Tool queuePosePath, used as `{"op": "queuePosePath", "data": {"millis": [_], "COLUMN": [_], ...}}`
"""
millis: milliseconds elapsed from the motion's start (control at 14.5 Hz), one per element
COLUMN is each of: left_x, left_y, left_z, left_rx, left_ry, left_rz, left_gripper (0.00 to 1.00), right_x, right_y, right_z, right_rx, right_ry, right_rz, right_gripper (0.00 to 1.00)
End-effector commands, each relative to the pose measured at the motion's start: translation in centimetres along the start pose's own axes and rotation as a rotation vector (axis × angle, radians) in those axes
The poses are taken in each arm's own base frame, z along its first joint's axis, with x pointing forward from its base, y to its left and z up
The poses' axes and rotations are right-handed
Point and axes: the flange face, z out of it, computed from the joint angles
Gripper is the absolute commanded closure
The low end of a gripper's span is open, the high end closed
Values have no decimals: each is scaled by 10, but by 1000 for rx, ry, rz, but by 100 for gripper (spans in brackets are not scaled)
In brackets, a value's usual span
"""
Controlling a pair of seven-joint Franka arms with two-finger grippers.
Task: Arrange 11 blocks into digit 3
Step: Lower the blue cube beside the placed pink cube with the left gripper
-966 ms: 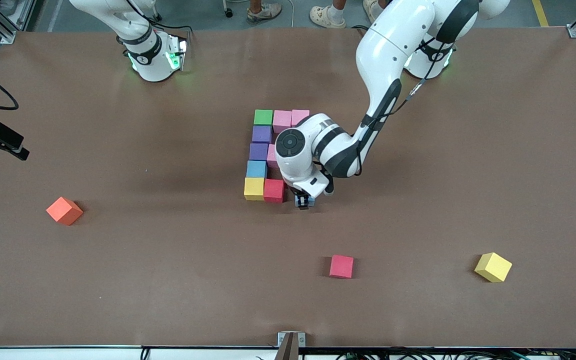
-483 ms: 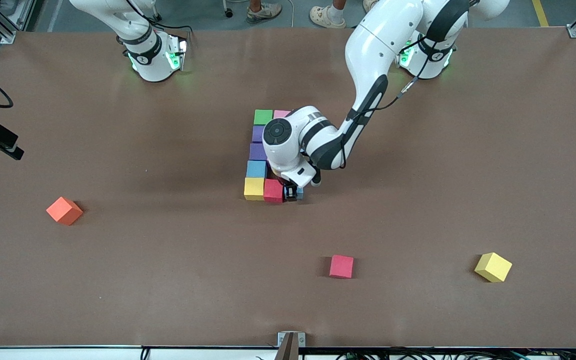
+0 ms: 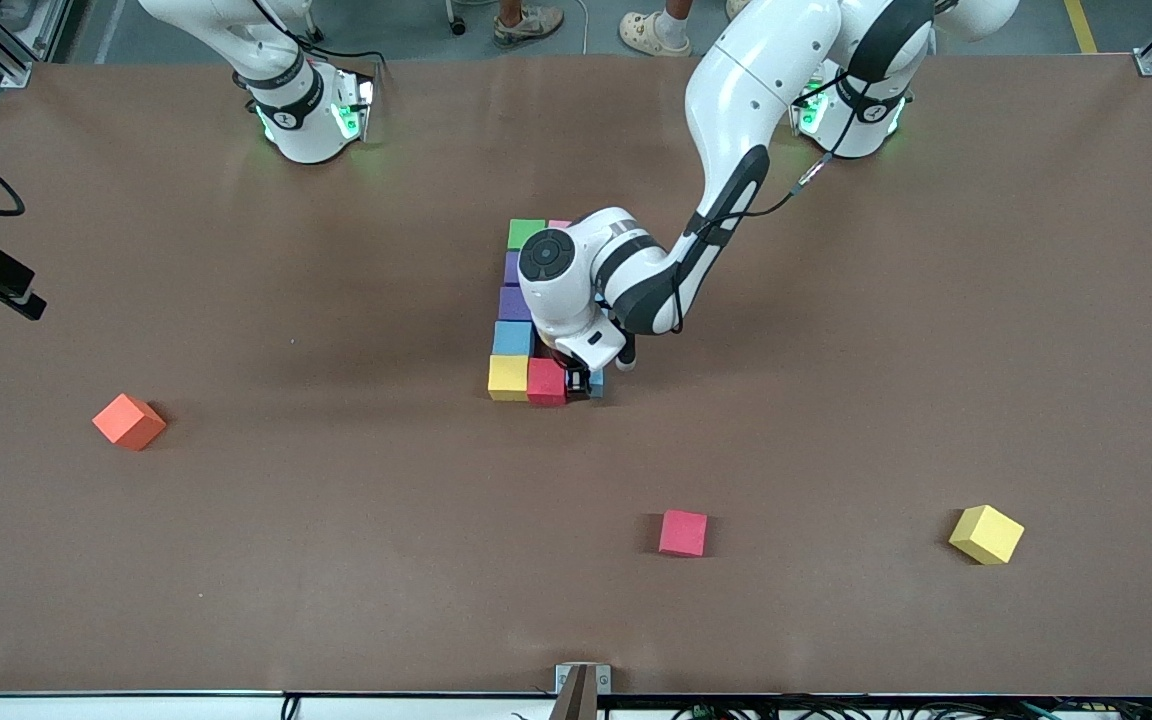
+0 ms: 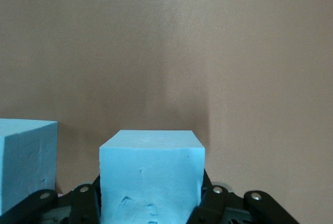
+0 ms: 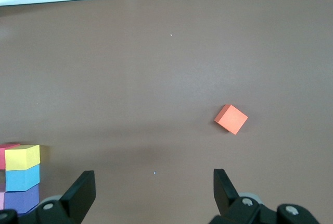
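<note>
Since a second ago your left gripper [image 3: 582, 384] has slid toward the red cube [image 3: 547, 381] at the near end of the figure [image 3: 521, 300], carrying a light blue cube [image 4: 152, 177] clamped between its fingers [image 4: 83, 203] – that cube now sits just beside the red one, low at the desk [image 3: 236, 520]. You see the column at mid-desk: green cube [image 3: 526, 233], purple cubes [image 3: 514, 300], another light blue cube [image 3: 512, 338], yellow cube [image 3: 508, 377] (the arm hides much of the pink ones). Your right gripper [image 5: 153, 193] waits over the desk edge at the right arm's end, fingers spread wide, holding nothing. Loose cubes lie toward the near edge – a second red one [image 3: 683, 533], a second yellow one [image 3: 986, 534] – and an orange cube [image 3: 129, 421] toward the right arm's end.
</note>
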Motion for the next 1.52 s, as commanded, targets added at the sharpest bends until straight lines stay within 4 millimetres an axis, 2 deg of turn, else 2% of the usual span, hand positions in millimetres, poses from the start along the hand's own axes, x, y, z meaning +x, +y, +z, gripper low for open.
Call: {"op": "queuePosePath", "data": {"millis": [0,759,1450], "left_x": [1,9,-2], "left_y": [3,16,9], "left_z": [9,15,13], "left_rx": [-18,-38,-50], "left_ry": [13,-5,-22], "left_rz": [59,51,63], "left_gripper": [94,95,95], "right_x": [-2,-1,0], "right_y": [2,0,-1], "right_z": [-4,-3,-1], "right_rx": [-12,-12,-12], "right_ry": [4,2,0], "right_rz": [11,7,0], "right_gripper": [0,0,0]}}
